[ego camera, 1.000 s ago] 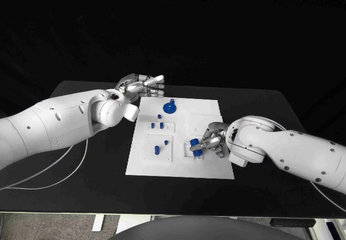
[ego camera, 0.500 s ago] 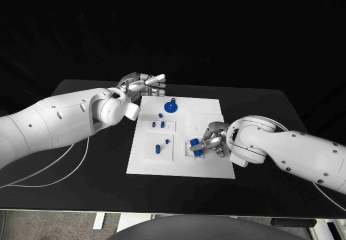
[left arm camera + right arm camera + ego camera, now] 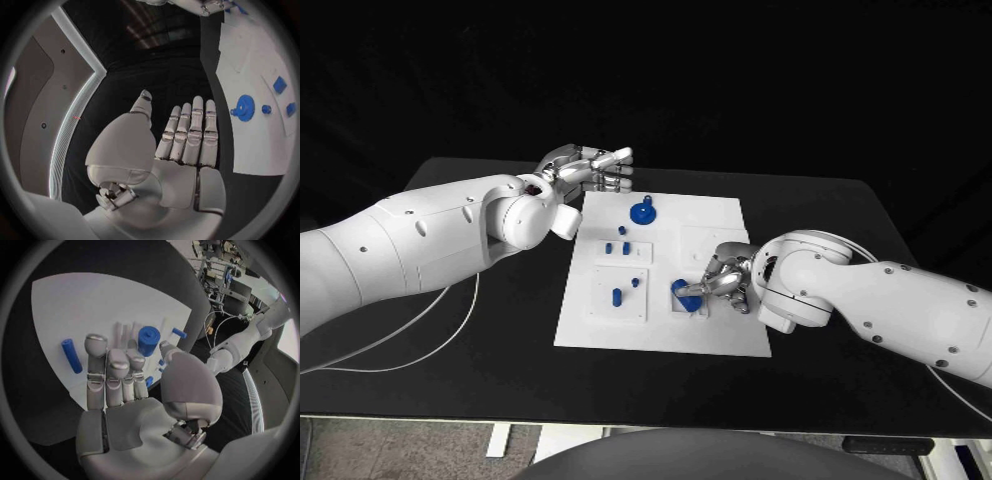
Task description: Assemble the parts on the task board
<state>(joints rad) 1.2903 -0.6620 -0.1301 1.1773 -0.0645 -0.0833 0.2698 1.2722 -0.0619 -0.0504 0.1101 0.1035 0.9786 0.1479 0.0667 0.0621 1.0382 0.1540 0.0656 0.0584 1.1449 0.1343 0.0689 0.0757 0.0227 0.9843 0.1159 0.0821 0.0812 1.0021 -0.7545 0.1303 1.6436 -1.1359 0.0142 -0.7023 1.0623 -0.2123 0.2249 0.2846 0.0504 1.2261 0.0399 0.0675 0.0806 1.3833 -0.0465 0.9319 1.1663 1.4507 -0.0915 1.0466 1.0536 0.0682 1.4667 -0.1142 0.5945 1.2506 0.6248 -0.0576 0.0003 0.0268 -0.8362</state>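
Note:
The white task board lies in the middle of the black table. A blue gear sits near its far end, also seen as the gear in the left wrist view. Small blue pegs and another pair stand in raised white blocks. My right hand is over the board's right side, and its thumb and a finger pinch a short blue cylinder by a slotted block; the cylinder also appears in the head view. My left hand hovers at the board's far left corner, fingers straight, holding nothing.
A loose blue peg lies on the board beside my right hand's fingers, and a smaller blue peg sits beyond the cylinder. Thin white cables trail over the table on the left. The table's front edge is near.
The blue cylinder at my right hand's fingertips has turned and now shows a broader round face. My left hand has barely moved.

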